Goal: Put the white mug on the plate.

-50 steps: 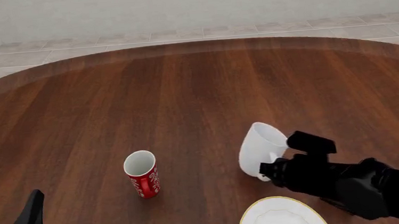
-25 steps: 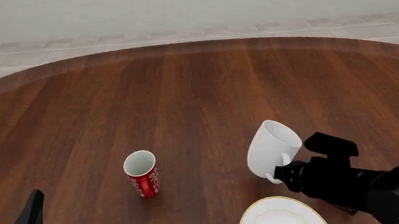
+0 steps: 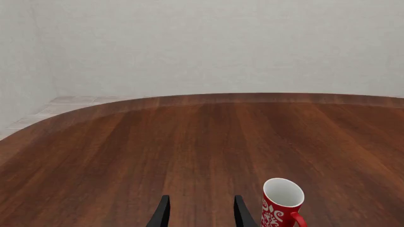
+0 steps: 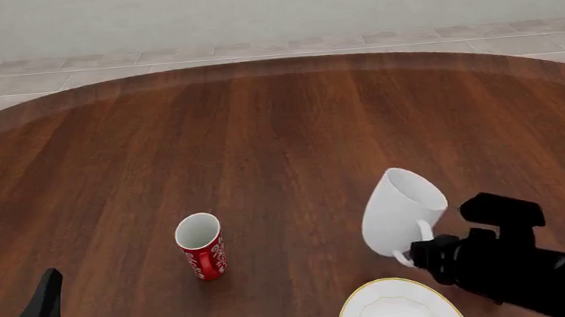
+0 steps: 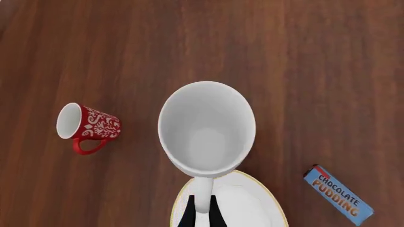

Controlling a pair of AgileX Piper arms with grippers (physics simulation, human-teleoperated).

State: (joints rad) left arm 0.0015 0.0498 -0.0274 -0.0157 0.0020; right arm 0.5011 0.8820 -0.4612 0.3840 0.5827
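Observation:
The white mug (image 4: 400, 211) hangs tilted above the table, just beyond the plate (image 4: 353, 304), which is cut off by the near edge of the front view. My right gripper (image 4: 420, 254) is shut on the mug's handle. In the right wrist view I look into the white mug (image 5: 207, 126), with the plate (image 5: 251, 202) partly under it and the right gripper (image 5: 200, 213) pinching the handle. At the near left my left gripper (image 4: 13, 304) stands open and holds nothing; the left wrist view shows the left gripper (image 3: 200, 215) low over the wood.
A smaller red mug (image 4: 201, 248) with a white floral pattern stands upright left of the white one; the red mug (image 3: 282, 204) also shows in the left wrist view and the red mug (image 5: 85, 126) in the right. A blue chocolate pudding box (image 5: 338, 195) lies near the plate.
My right gripper has lifted the white mug and carried it right and nearer, toward the plate. The left arm and the red mug have not moved.

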